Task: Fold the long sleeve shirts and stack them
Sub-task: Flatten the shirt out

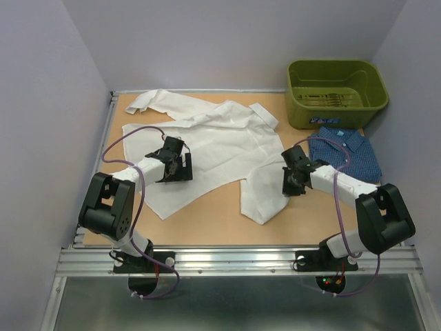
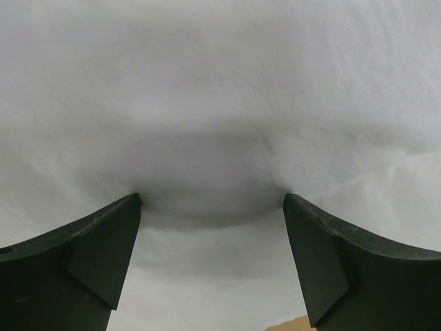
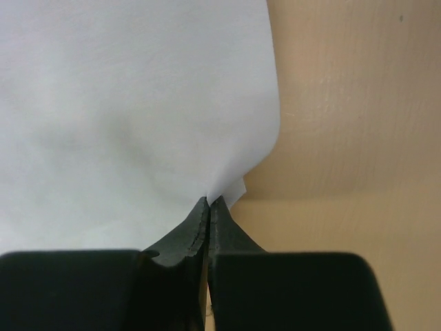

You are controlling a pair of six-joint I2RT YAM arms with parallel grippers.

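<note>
White cloth fills most of what I see. The white shirt (image 1: 213,141) lies spread and rumpled across the centre and upper left of the overhead frame on the wooden table (image 1: 207,227). One sleeve trails to the upper left corner and another hangs down toward lower centre.

My left gripper (image 1: 176,167) sits over the left-centre part of that shirt. In its wrist view the jaws stand wide apart, the fingertips (image 2: 131,203) are against the fabric, and only flat cloth lies between them.

My right gripper (image 3: 209,201) is clamped tight on the shirt's edge. A small tuck of white cloth is pinched between the jaws, with bare table to the right of it.

The dark blue shirt (image 1: 348,153) lies folded at the right of the overhead frame, just below the olive-green bin (image 1: 337,93). My right arm (image 1: 337,183) crosses its lower left part.
</note>
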